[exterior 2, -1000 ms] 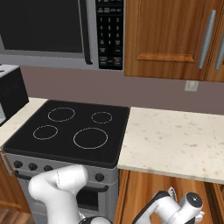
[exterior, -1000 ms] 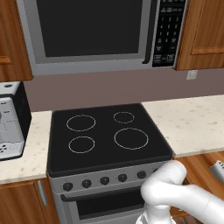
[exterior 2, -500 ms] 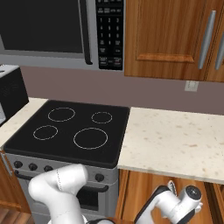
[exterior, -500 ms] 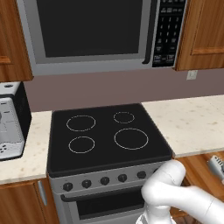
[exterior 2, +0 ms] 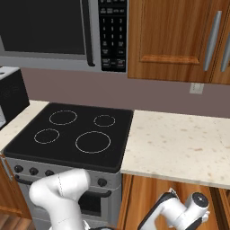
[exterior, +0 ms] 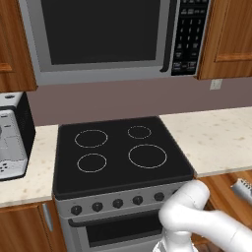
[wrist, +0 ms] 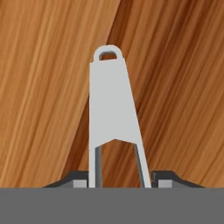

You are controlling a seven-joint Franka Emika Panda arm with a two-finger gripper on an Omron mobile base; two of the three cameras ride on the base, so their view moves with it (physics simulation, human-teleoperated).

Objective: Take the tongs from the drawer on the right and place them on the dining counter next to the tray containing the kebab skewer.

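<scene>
Tongs: light-grey tongs (wrist: 113, 109) are seen held between the fingers above the brown wood, hinged loop end away from the camera, two arms running down toward the gripper; a ridged grey end (exterior: 244, 189) is glimpsed at the right edge of the left base view.
Gripper: gripper (wrist: 119, 180) is holding the tongs, one dark finger tip (wrist: 78, 180) on each outer side of the two arms, close against them.
Finger state: half closed around the tongs' arms, holding them.
Surroundings: black stove (exterior: 118, 152) between beige counters (exterior 2: 179, 143), microwave (exterior: 108, 34) above.
</scene>
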